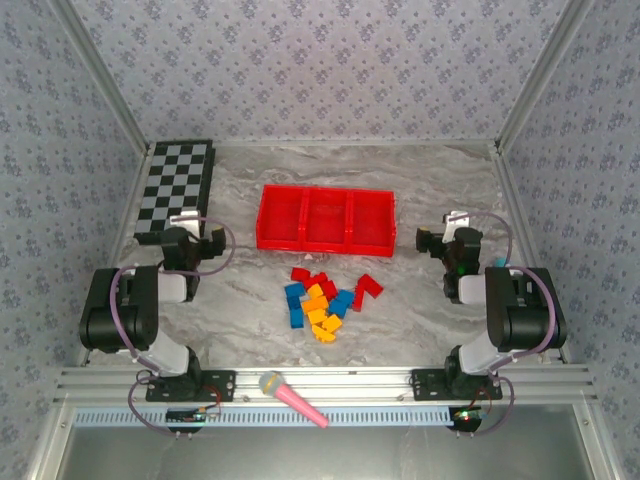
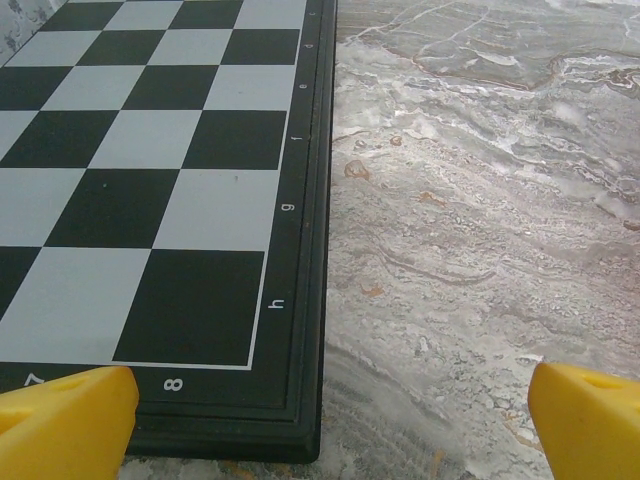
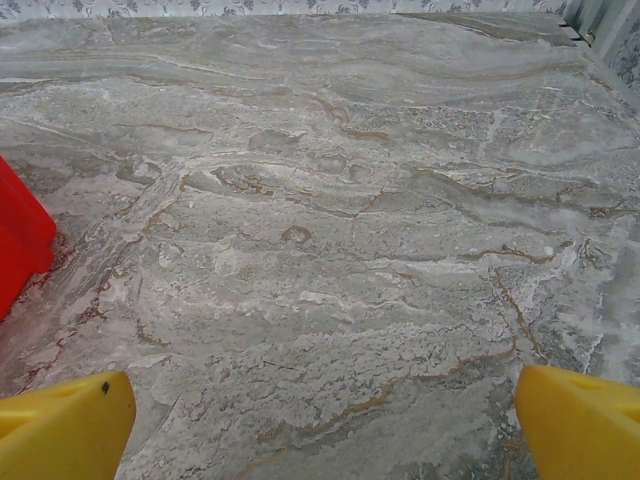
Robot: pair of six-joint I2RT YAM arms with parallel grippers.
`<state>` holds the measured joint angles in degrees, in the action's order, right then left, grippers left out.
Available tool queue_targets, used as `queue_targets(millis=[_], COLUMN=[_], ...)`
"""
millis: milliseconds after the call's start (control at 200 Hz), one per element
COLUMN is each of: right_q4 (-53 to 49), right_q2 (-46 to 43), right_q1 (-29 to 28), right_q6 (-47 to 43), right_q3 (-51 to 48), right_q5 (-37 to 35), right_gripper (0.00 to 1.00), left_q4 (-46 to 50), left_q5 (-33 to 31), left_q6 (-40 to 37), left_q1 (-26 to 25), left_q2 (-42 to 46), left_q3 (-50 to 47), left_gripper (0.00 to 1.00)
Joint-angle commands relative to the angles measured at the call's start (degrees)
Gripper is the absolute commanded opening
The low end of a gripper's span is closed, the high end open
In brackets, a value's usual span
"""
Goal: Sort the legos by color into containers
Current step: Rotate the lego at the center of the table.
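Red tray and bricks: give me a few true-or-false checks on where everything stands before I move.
1. No brick is in the red tray yet. True.
2. The bricks lie in a loose pile on the table, just in front of the tray. True.
3. The checkerboard lies at the right of the table. False: it lies at the far left.
4. The left tool is shut on a blue brick. False: it is open and holds nothing, straddling the checkerboard's edge.
5. The pink microphone toy lies among the bricks. False: it lies apart from them, at the near edge.

Glossy red plastic tray [image 1: 325, 243] and legos [image 1: 316, 301] — smooth marble-look table [image 1: 440, 185].
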<state>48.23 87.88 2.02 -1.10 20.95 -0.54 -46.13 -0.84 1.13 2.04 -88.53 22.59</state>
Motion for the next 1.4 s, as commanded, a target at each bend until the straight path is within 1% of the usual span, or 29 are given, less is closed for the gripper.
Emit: queue_targets(millis=[0,125,230,305,360,400,440,445,465,515,585,625,675,720,775,900,940,985,1094,1209,1314,1394], right_q4=[-0.2,0.5,0.6,3.2,3.0,-2.7,-14.6,-18.1,-23.9,-31.5,-35.2,-38.0,-45.8,-53.1,-59.8,-73.5,-78.1,-82.2,-91.0,-98.6,-102.7,-102.6], right_q2=[-0.1,-0.1,-0.2,-1.0,-5.1,-10.1,-15.6,-15.6,-17.8,-22.2,-25.9,-27.4,-28.4,-28.5,-28.7,-29.3,-29.0,-28.7,-29.0,-28.8,-26.6,-23.9], right_q1=[0.6,0.7,0.4,-0.7,-2.6,-4.2,-4.7,-4.6,-4.1,-2.1,0.7,1.5,1.1,0.0,-2.5,-11.9,-15.0,-18.2,-24.9,-29.3,-31.2,-32.7], right_q6=[0.2,0.1,0.0,0.0,-1.0,-1.1,2.0,3.3,8.6,13.5,23.6,28.3,32.9,35.7,36.6,36.7,36.2,35.4,32.7,30.9,30.4,30.1], right_q3=[1.1,0.8,0.8,-0.7,-2.1,-1.3,2.0,2.5,4.2,7.1,8.8,10.7,14.2,17.5,20.6,25.2,26.6,27.8,28.8,28.7,27.9,27.6], right_q5=[0.9,1.0,0.3,-3.4,-7.4,-11.4,-12.7,-12.4,-10.3,-2.5,8.5,12.3,14.0,14.6,15.6,10.6,8.5,6.2,3.4,0.7,-0.6,-0.9], right_gripper=[1.00,0.99,0.99,1.00,0.99,0.99,0.99,0.99,0.99,1.00,0.99,0.99,0.99,0.99,0.99,0.99,1.00,0.98,0.91,0.91,0.88,0.87], left_q4=[-0.3,-0.7,-2.4,-4.7,-4.7,0.3,10.5,11.7,16.1,25.4,36.7,42.8,49.8,57.0,66.1,82.4,86.2,89.0,91.5,93.1,95.0,95.4], left_q5=[1.1,0.7,-1.0,-2.7,-6.8,-10.7,-13.7,-13.9,-14.7,-16.0,-18.0,-18.6,-18.5,-17.2,-16.8,-12.9,-11.4,-9.3,-4.2,-0.5,-0.4,-3.7], left_q6=[0.9,0.8,1.7,2.1,1.4,1.5,3.9,4.4,6.1,9.8,12.7,14.0,16.4,18.3,21.2,23.2,23.4,23.4,24.6,25.8,26.4,28.3], left_q1=[0.2,0.1,0.1,-0.1,-1.7,-3.2,-4.4,-4.5,-4.7,-5.5,-7.6,-9.4,-11.5,-13.0,-14.9,-17.5,-17.8,-18.0,-18.0,-18.0,-18.0,-18.4], left_q2=[0.6,0.6,0.8,2.2,6.5,11.8,17.7,18.4,21.0,27.1,34.1,37.5,40.8,42.6,43.7,44.0,44.4,45.4,49.1,52.6,54.6,55.9], left_q3=[1.3,1.0,0.0,-1.8,-3.4,-3.1,-1.0,-0.8,0.4,3.1,7.1,9.7,12.9,16.7,21.7,30.3,31.7,32.1,30.0,26.9,24.7,23.1], left_gripper=[1.00,1.00,1.00,0.99,0.99,0.99,0.99,0.99,0.99,0.99,1.00,0.99,1.00,1.00,1.00,1.00,1.00,1.00,1.00,1.00,1.00,1.00])
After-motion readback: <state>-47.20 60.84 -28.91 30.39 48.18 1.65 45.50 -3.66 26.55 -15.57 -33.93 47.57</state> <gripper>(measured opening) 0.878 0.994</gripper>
